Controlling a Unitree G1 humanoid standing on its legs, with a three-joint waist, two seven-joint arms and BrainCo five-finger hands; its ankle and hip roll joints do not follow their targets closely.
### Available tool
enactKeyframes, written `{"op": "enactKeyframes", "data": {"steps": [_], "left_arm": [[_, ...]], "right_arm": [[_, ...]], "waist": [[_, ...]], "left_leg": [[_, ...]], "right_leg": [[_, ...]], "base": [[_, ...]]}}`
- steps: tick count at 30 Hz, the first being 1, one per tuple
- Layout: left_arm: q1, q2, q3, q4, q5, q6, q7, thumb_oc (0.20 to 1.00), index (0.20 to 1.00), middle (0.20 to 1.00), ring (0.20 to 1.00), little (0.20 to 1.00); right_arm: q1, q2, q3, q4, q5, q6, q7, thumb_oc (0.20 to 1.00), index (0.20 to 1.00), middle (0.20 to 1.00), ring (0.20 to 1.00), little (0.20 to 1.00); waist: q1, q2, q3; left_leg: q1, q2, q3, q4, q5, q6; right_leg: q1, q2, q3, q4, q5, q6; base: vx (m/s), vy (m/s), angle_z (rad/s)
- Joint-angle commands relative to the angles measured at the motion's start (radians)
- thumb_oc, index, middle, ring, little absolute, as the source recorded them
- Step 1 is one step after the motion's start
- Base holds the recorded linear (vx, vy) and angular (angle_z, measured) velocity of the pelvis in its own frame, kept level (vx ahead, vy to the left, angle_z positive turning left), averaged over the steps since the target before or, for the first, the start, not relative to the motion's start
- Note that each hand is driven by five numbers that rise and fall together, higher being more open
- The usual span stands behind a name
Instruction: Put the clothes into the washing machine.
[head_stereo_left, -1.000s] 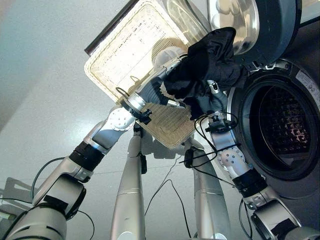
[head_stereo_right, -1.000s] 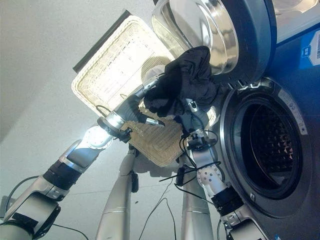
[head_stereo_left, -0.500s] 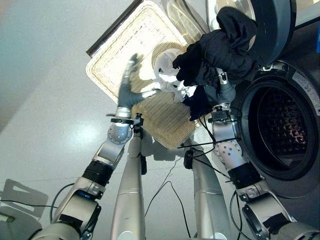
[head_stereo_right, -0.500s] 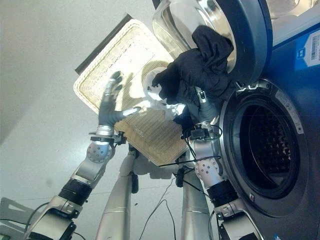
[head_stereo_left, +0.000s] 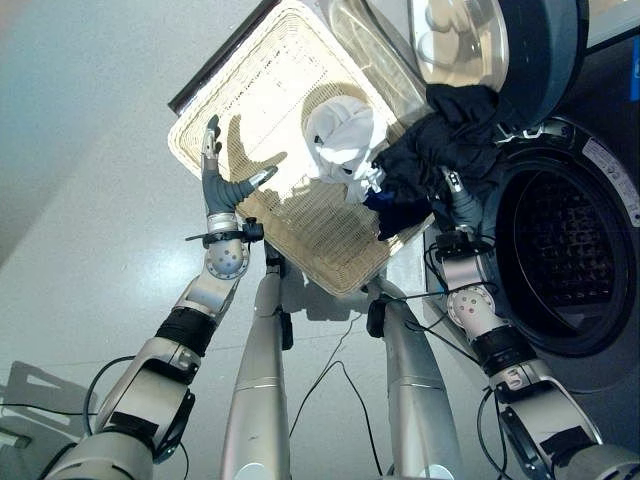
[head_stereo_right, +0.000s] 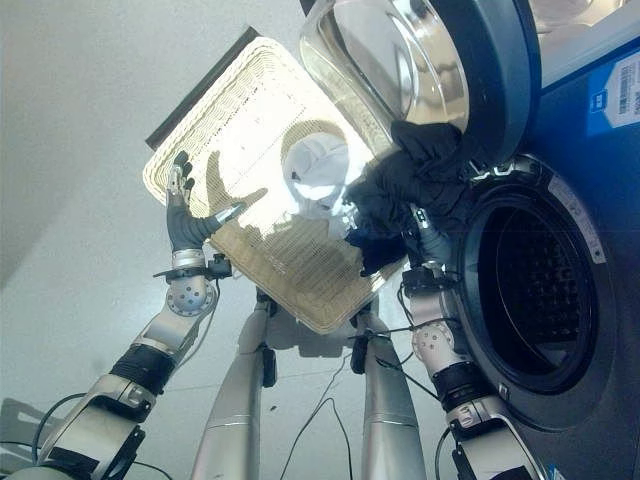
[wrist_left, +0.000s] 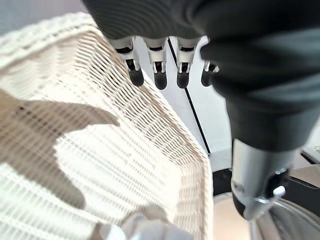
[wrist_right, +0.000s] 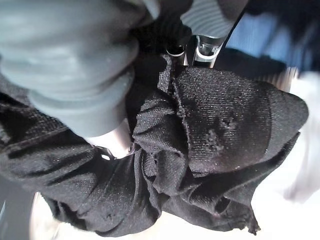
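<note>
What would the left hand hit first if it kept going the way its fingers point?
Probably the wicker basket. The left hand is open, its fingers aimed along the basket's near rim, seemingly just above the weave. Depth is unclear; it might skim past onto the floor beyond.

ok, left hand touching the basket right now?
Apart. In the left wrist view the left hand has straight fingers hovering over the wicker basket, with its shadow cast separately on the weave below.

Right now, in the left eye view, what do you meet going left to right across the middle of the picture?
Left hand → wicker basket → white garment → black garment, gripped by the right hand → washing machine drum opening.
</note>
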Motion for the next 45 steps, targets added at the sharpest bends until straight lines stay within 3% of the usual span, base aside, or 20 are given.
{"op": "enactKeyframes", "data": {"steps": [1,5,13,17,20,22,25,27,28,29,31,35,37,39,41,45], "left_arm": [[-0.036,0.001,-0.001,0.019,0.043,-0.080,0.064,1.000,1.000,1.000,1.000,1.000],[-0.066,0.024,-0.013,0.085,0.038,-0.090,0.092,1.000,1.000,1.000,1.000,1.000],[-0.142,0.035,-0.039,0.183,0.033,-0.089,0.081,1.000,1.000,1.000,1.000,1.000],[-0.182,0.054,-0.080,0.231,0.025,-0.086,0.069,1.000,1.000,1.000,1.000,1.000],[-0.183,0.072,-0.119,0.239,0.084,-0.075,0.089,1.000,1.000,1.000,1.000,1.000],[-0.171,0.102,-0.155,0.210,0.139,-0.046,0.109,1.000,1.000,1.000,1.000,1.000],[-0.182,0.157,-0.196,0.173,0.224,-0.002,0.132,1.000,1.000,1.000,1.000,1.000],[-0.203,0.194,-0.228,0.172,0.259,0.012,0.131,1.000,1.000,1.000,1.000,1.000],[-0.218,0.208,-0.241,0.177,0.282,0.020,0.124,1.000,1.000,1.000,1.000,1.000],[-0.241,0.223,-0.259,0.192,0.312,0.023,0.120,1.000,1.000,1.000,1.000,1.000],[-0.289,0.241,-0.310,0.229,0.394,0.029,0.116,1.000,1.000,1.000,1.000,1.000],[-0.371,0.264,-0.423,0.264,0.513,0.053,0.127,1.000,1.000,1.000,1.000,1.000],[-0.459,0.266,-0.534,0.270,0.569,0.097,0.126,1.000,1.000,1.000,1.000,1.000],[-0.502,0.268,-0.576,0.266,0.581,0.118,0.114,1.000,1.000,1.000,1.000,1.000],[-0.565,0.261,-0.664,0.257,0.612,0.170,0.093,1.000,1.000,1.000,1.000,1.000],[-0.630,0.253,-0.729,0.252,0.619,0.206,0.060,1.000,1.000,1.000,1.000,1.000]], "right_arm": [[0.033,-0.071,-0.031,-0.017,0.082,-0.066,0.006,0.200,0.200,0.200,0.200,0.200],[0.047,-0.075,-0.061,0.113,0.182,-0.062,0.014,0.200,0.200,0.200,0.200,0.200],[-0.013,-0.105,-0.161,0.369,0.346,-0.068,-0.068,0.200,0.200,0.200,0.200,0.200],[-0.103,-0.204,-0.237,0.492,0.395,-0.151,-0.226,0.200,0.200,0.200,0.200,0.200],[-0.180,-0.323,-0.266,0.526,0.359,-0.266,-0.389,0.200,0.200,0.200,0.200,0.200],[-0.215,-0.405,-0.256,0.485,0.250,-0.360,-0.551,0.200,0.200,0.200,0.200,0.200],[-0.261,-0.504,-0.246,0.415,0.108,-0.377,-0.704,0.200,0.200,0.200,0.200,0.200],[-0.281,-0.561,-0.239,0.420,0.092,-0.324,-0.692,0.200,0.200,0.200,0.200,0.200],[-0.287,-0.578,-0.237,0.438,0.111,-0.303,-0.657,0.658,0.658,0.658,0.658,0.658],[-0.287,-0.595,-0.240,0.473,0.134,-0.267,-0.595,1.000,1.000,1.000,1.000,1.000],[-0.296,-0.612,-0.220,0.535,0.161,-0.210,-0.517,1.000,1.000,1.000,1.000,1.000],[-0.315,-0.614,-0.182,0.634,0.216,-0.108,-0.470,1.000,1.000,1.000,1.000,1.000],[-0.352,-0.608,-0.124,0.697,0.187,0.031,-0.484,1.000,1.000,1.000,1.000,1.000],[-0.374,-0.605,-0.097,0.711,0.147,0.091,-0.517,1.000,1.000,1.000,1.000,1.000],[-0.401,-0.589,-0.038,0.738,0.071,0.192,-0.541,1.000,1.000,1.000,1.000,1.000],[-0.430,-0.568,0.023,0.751,-0.061,0.275,-0.588,1.000,1.000,1.000,1.000,1.000]], "waist": [[-0.035,0.028,-0.024],[-0.047,0.023,-0.024],[-0.048,0.030,-0.024],[-0.042,0.029,-0.024],[-0.037,0.022,-0.024],[-0.033,0.015,-0.024],[-0.039,0.005,-0.024],[-0.042,0.002,-0.024],[-0.044,0.001,-0.024],[-0.047,-0.001,-0.024],[-0.047,-0.003,-0.024],[-0.048,0.001,-0.024],[-0.049,0.012,-0.024],[-0.052,0.015,-0.024],[-0.054,0.020,-0.024],[-0.059,0.022,-0.024]], "left_leg": [[-0.009,-0.045,0.005,0.057,-0.073,-0.027],[-0.013,-0.040,0.010,0.063,-0.074,-0.028],[-0.029,-0.037,0.012,0.078,-0.079,-0.027],[-0.048,-0.035,0.002,0.096,-0.081,-0.027],[-0.058,-0.031,-0.011,0.110,-0.092,-0.026],[-0.056,-0.029,-0.023,0.113,-0.104,-0.026],[-0.072,-0.031,-0.032,0.101,-0.093,-0.026],[-0.068,-0.030,-0.037,0.090,-0.093,-0.027],[-0.067,-0.030,-0.038,0.087,-0.093,-0.027],[-0.065,-0.030,-0.039,0.084,-0.093,-0.027],[-0.052,-0.030,-0.040,0.083,-0.101,-0.027],[-0.044,-0.033,-0.041,0.082,-0.099,-0.025],[-0.043,-0.036,-0.036,0.078,-0.095,-0.024],[-0.055,-0.040,-0.034,0.077,-0.086,-0.023],[-0.055,-0.041,-0.031,0.079,-0.085,-0.021],[-0.060,-0.040,-0.025,0.087,-0.086,-0.019]], "right_leg": [[0.075,0.034,-0.035,-0.261,0.220,0.127],[0.070,0.040,-0.026,-0.259,0.221,0.124],[0.060,0.043,-0.018,-0.254,0.220,0.120],[0.049,0.042,-0.022,-0.249,0.227,0.121],[0.048,0.040,-0.031,-0.248,0.231,0.125],[0.056,0.043,-0.035,-0.250,0.229,0.129],[0.039,0.043,-0.035,-0.267,0.249,0.133],[0.038,0.043,-0.035,-0.277,0.254,0.136],[0.038,0.042,-0.035,-0.280,0.255,0.138],[0.040,0.041,-0.035,-0.283,0.256,0.139],[0.051,0.042,-0.035,-0.283,0.250,0.140],[0.058,0.038,-0.039,-0.283,0.253,0.139],[0.055,0.034,-0.042,-0.285,0.257,0.139],[0.043,0.030,-0.042,-0.287,0.267,0.138],[0.040,0.029,-0.041,-0.284,0.270,0.138],[0.034,0.029,-0.039,-0.279,0.270,0.140]], "base": [[-0.01,0.038,-0.15],[-0.01,0.032,-0.09],[0.00,0.010,-0.07],[0.01,-0.052,-0.03],[0.00,-0.110,-0.02],[-0.02,-0.111,-0.01],[-0.02,-0.038,0.00],[-0.03,-0.010,-0.02],[-0.01,-0.003,-0.04],[0.00,0.000,0.00],[0.00,0.003,0.02],[0.00,0.002,0.03],[0.01,0.019,0.04],[-0.01,0.019,0.04],[0.00,0.000,0.00],[0.00,0.000,0.00]]}}
